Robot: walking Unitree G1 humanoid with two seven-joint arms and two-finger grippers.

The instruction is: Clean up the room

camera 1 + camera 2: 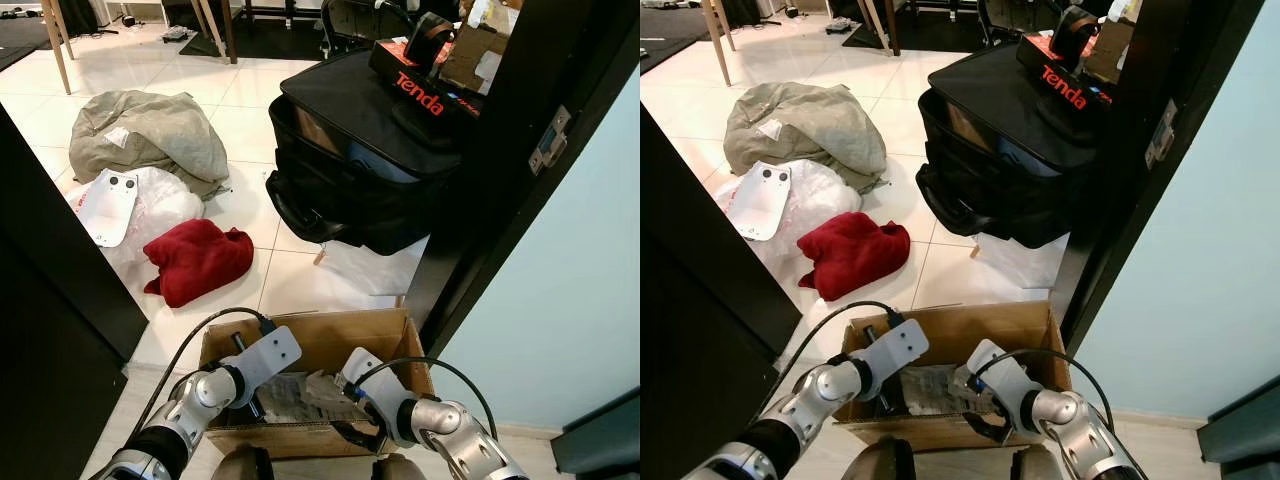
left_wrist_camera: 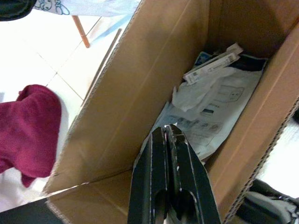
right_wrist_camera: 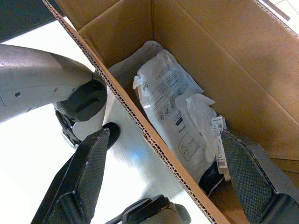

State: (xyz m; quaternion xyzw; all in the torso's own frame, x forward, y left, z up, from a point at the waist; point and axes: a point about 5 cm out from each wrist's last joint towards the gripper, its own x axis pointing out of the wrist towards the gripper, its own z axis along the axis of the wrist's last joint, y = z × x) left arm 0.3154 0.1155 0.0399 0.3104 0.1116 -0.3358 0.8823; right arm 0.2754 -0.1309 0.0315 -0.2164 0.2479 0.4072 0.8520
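Down at my feet stood the cardboard box [image 1: 318,345], white packets [image 3: 175,114] already inside. My left gripper [image 2: 169,140] hung in it, fingers pressed together; my right gripper [image 3: 161,161] straddled the near wall, spread wide. Closing there squarely seemed wisest; the red cloth [image 1: 197,259] waited far-left.

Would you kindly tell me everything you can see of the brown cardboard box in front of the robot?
The brown corrugated cardboard box sits open-topped on the pale tiled floor by the dark door frame. Its walls look plain and unprinted. Inside lie white printed plastic pouches, crumpled white paper and a small labelled packet. The left gripper, fingers shut, reaches inside; the right gripper, fingers open, straddles the near wall.
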